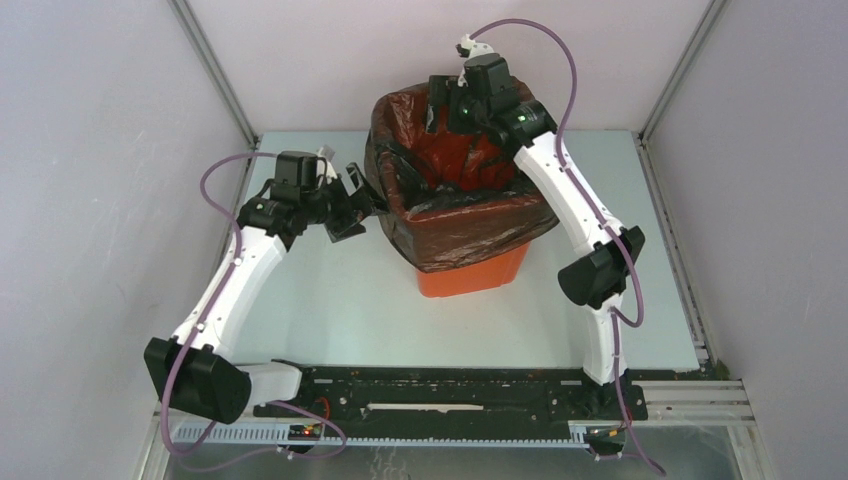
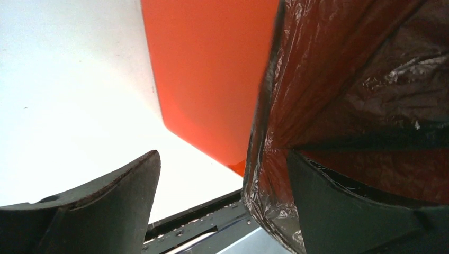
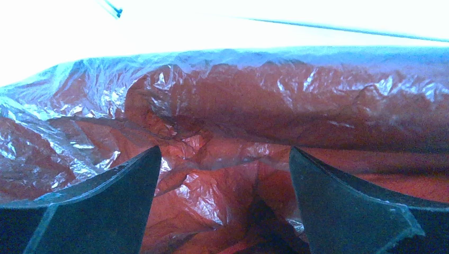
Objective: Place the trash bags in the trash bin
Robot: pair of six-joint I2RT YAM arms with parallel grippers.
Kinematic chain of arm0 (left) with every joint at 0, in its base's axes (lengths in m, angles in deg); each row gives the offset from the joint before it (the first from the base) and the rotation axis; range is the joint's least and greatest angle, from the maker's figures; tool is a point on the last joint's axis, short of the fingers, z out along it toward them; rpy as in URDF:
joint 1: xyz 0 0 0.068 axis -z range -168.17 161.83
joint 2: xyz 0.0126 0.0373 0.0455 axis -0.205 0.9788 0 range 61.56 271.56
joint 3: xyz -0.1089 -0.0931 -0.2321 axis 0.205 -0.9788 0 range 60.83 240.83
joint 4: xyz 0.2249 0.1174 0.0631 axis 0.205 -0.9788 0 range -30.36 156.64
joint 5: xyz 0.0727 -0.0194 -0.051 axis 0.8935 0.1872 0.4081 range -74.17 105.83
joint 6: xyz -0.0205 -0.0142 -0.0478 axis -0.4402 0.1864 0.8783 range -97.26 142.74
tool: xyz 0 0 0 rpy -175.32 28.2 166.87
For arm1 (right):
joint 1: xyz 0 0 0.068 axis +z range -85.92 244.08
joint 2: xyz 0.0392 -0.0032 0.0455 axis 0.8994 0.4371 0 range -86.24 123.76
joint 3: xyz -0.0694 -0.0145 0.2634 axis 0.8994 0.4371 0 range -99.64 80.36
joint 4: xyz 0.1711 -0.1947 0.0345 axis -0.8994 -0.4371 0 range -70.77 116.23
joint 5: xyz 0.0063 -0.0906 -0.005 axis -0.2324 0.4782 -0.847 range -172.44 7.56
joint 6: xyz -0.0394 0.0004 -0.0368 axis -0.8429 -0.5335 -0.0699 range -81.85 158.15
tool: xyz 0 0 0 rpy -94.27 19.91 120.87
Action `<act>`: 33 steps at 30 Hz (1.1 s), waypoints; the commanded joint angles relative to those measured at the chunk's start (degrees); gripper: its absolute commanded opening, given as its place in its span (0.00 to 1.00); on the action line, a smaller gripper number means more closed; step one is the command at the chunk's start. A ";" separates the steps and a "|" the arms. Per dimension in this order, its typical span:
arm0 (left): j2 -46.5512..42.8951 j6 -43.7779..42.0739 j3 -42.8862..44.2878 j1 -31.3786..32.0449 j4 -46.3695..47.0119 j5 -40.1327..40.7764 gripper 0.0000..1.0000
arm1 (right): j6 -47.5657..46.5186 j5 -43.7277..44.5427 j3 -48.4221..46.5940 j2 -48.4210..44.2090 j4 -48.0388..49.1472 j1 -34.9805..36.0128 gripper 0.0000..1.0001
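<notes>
Bag (image 1: 468, 228) lines the orange bin (image 1: 470, 277) and drapes down outside.

The left arm (image 1: 240, 275) and the right arm (image 1: 560, 180) have white link shells and black joint housings. A purple cable (image 1: 577, 80) runs along each. The fingers (image 2: 106, 206) are matte black wedges.

My left tool (image 1: 362, 203) sits with its fingers spread at the left flank of the tall bright orange plastic bin (image 1: 470, 277), right against the thin glossy black plastic bag (image 1: 470, 215) that lines the bin and drapes over its rim. My right tool (image 1: 447, 108) hangs over the bin's far rim. The bin stands toward the far side of the pale surface (image 1: 330, 300).
</notes>
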 commanded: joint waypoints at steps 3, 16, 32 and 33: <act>-7.68 -4.34 5.44 -0.39 -4.68 5.38 0.99 | 2.12 -1.86 -5.47 -0.15 3.25 -0.89 1.00; -14.00 -5.89 10.51 -0.48 -0.87 8.94 1.00 | -3.84 -0.59 16.08 -24.09 -7.33 -0.84 1.00; -14.70 -6.43 13.31 -0.57 -0.37 7.58 1.00 | -8.56 5.55 18.23 -21.99 -12.96 -4.95 0.98; -15.24 -6.61 13.33 -0.62 -0.76 7.78 1.00 | -8.59 5.21 16.86 -21.85 -13.22 -4.44 0.98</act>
